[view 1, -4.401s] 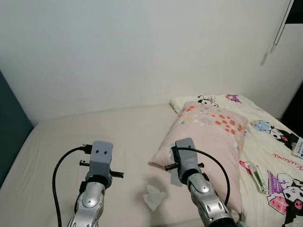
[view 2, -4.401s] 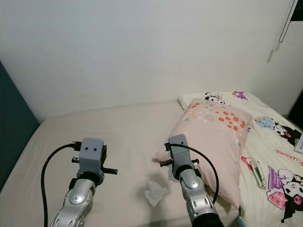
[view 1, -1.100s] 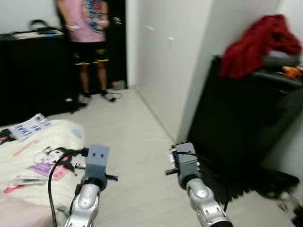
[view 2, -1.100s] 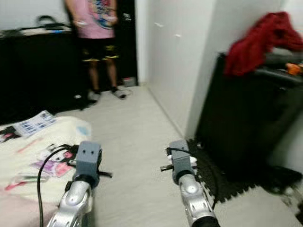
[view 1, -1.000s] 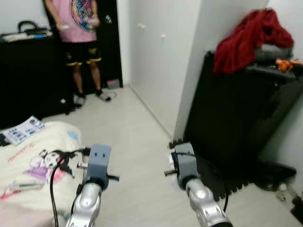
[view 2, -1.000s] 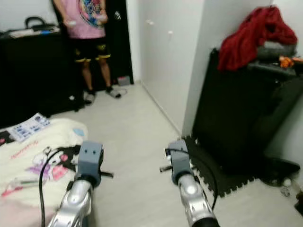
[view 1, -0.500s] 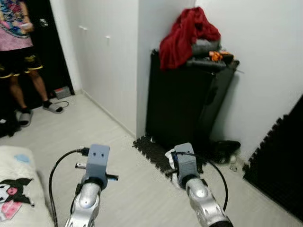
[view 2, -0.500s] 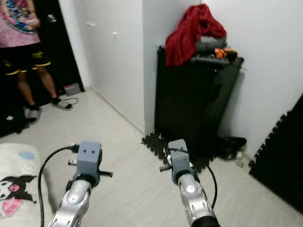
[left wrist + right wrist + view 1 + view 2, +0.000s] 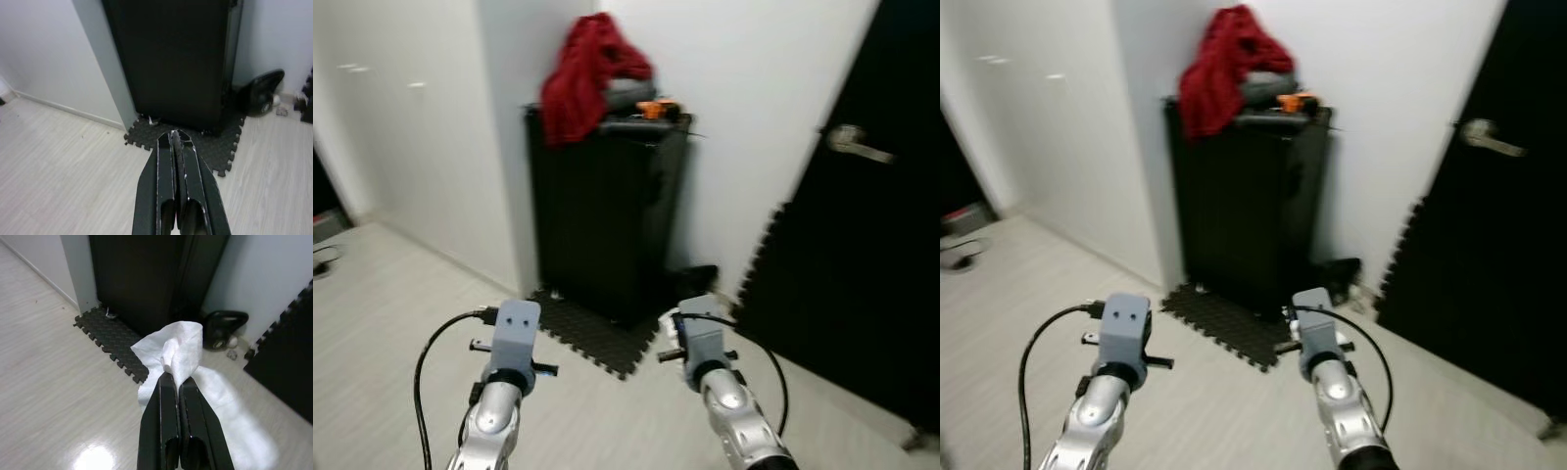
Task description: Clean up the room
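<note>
While right gripper point(image 9: 174, 377) pinches crumpled white tissue point(image 9: 177, 348) and empty left gripper point(image 9: 176, 138) sits closed, keep that pinch tight until a bin is found.

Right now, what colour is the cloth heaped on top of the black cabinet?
Red. The cloth shows best in the right eye view, piled on the black cabinet.

The black door point(image 9: 862, 245) is cut off at the right edge; small floor bits point(image 9: 231, 352) are unidentifiable.
</note>
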Controlling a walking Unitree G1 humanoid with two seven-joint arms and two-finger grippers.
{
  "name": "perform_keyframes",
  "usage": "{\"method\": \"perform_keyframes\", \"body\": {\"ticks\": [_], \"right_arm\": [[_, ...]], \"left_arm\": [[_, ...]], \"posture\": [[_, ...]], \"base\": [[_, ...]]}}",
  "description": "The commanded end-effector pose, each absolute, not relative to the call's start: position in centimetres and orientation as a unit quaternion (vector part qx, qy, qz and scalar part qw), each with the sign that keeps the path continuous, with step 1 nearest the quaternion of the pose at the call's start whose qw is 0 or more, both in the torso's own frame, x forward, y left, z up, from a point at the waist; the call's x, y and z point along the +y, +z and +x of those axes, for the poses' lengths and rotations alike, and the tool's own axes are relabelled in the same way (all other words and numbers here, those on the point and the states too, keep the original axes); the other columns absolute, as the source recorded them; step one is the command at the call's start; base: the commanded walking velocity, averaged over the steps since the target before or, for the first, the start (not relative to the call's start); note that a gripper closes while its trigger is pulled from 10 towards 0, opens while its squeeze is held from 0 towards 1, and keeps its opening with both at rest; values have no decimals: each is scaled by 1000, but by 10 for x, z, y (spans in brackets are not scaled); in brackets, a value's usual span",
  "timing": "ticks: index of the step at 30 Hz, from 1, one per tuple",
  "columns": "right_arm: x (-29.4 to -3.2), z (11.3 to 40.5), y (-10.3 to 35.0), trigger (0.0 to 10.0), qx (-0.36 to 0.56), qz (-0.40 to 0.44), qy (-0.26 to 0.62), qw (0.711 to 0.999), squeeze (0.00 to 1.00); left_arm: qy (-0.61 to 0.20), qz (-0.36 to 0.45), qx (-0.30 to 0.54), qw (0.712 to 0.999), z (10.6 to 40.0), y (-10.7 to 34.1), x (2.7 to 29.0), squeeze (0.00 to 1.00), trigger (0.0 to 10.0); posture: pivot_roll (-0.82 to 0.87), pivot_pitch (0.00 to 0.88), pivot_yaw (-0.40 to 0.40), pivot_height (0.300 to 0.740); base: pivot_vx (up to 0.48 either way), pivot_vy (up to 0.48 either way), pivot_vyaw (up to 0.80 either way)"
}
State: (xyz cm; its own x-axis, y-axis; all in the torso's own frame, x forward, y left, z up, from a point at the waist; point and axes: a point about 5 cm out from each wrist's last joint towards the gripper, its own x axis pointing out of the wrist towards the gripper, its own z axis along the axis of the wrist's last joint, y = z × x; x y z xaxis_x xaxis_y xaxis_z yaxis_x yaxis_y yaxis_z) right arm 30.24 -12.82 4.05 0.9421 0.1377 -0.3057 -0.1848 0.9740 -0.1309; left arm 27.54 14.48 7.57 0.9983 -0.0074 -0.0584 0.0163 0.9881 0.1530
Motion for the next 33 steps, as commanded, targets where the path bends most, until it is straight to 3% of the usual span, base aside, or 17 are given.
{"method": "perform_keyframes", "body": {"ticks": [1,33], "right_arm": [[-132,302,38,10000,159,-78,74,981,0],[-135,302,38,10000,160,-69,63,983,0]], "left_arm": [[-5,77,39,996,274,72,146,0,10000],[-2,77,42,996,273,72,146,0,10000]], "posture": [[-3,0,-7,740],[-3,0,-7,740]], "base": [[0,0,-800],[0,0,-800]]}}
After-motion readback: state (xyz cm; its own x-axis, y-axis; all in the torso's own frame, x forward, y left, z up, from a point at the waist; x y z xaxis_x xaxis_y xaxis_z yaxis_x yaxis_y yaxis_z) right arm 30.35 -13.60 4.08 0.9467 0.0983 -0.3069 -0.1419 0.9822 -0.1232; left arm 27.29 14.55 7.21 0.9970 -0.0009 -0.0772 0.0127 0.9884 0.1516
